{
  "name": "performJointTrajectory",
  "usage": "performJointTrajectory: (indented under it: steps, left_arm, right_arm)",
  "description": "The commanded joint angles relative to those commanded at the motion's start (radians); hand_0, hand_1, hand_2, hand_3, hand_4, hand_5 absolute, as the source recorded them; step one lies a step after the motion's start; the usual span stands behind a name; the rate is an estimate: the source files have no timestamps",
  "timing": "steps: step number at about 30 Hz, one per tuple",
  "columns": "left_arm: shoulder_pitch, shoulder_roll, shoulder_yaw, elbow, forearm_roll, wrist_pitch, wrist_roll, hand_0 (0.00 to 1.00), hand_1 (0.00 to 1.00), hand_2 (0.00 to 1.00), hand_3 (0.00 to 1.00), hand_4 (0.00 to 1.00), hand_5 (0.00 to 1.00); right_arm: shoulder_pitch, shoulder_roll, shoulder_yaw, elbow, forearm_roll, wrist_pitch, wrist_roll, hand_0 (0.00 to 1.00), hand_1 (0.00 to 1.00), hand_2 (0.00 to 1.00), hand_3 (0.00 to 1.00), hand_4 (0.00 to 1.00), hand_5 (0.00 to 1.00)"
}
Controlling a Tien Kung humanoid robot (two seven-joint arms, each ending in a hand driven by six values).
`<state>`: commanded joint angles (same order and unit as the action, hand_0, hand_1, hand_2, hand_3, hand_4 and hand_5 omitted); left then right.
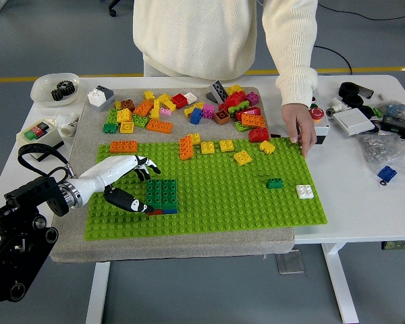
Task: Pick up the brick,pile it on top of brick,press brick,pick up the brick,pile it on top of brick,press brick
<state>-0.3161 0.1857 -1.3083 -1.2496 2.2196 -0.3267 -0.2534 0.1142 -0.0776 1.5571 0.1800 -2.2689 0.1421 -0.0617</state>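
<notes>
we see the left hand [131, 181] open, fingers spread beside the green brick stack [162, 195] at seven o'clock on the baseplate [256, 209]; light, rigid, slick plastic, best pinched across opposite side walls.

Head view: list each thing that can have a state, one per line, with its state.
Left robot hand: fingers spread, thumb by the green brick stack, grasping nothing.
Green brick stack: seated on the baseplate, upright, over red and blue bricks.
Green baseplate: flat on the grey mat.
Small green brick: seated alone on the baseplate.
White brick: on the baseplate, alone.
Loose brick pile: scattered on the mat.
Person's hand: resting at the baseplate's far right corner.
</notes>
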Motion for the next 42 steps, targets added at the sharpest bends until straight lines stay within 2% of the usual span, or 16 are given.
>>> performJointTrajectory:
  steps: [16, 17, 18, 23, 24, 42]
  left_arm:
    - [0.000, 0.001, -0.002, 0.004, 0.002, -0.020, 0.000, 0.718, 0.582, 0.557, 0.775, 0.998, 0.249]
    - [0.000, 0.001, -0.001, 0.004, 0.001, -0.020, 0.000, 0.718, 0.582, 0.557, 0.775, 0.998, 0.249]
    - [0.001, 0.001, -0.001, 0.004, 0.001, -0.019, 0.000, 0.722, 0.584, 0.598, 0.792, 0.998, 0.261]
    - [0.001, 0.000, -0.001, 0.005, 0.000, -0.015, 0.002, 0.722, 0.584, 0.598, 0.792, 0.998, 0.261]
    - [0.001, 0.000, -0.002, 0.006, -0.001, -0.014, 0.002, 0.726, 0.587, 0.629, 0.808, 0.998, 0.264]
    - [-0.002, 0.000, -0.004, 0.006, -0.003, -0.009, 0.006, 0.735, 0.591, 0.646, 0.845, 0.998, 0.294]
  right_arm:
    - [-0.001, 0.000, -0.001, 0.000, 0.000, 0.000, 0.000, 0.745, 0.646, 0.720, 0.669, 0.890, 0.424]
    - [-0.001, 0.000, -0.001, 0.000, 0.000, 0.001, 0.000, 0.745, 0.646, 0.720, 0.669, 0.890, 0.424]
    - [-0.001, 0.000, -0.001, 0.000, 0.000, 0.001, 0.000, 0.745, 0.646, 0.720, 0.670, 0.891, 0.422]
    - [-0.002, 0.000, -0.001, 0.000, 0.000, 0.001, 0.000, 0.745, 0.646, 0.720, 0.670, 0.891, 0.422]
    - [-0.002, 0.000, -0.001, 0.000, 0.000, 0.001, 0.000, 0.744, 0.646, 0.720, 0.669, 0.890, 0.424]
    - [0.000, 0.000, 0.002, 0.000, 0.000, 0.000, 0.000, 0.746, 0.646, 0.720, 0.669, 0.891, 0.423]
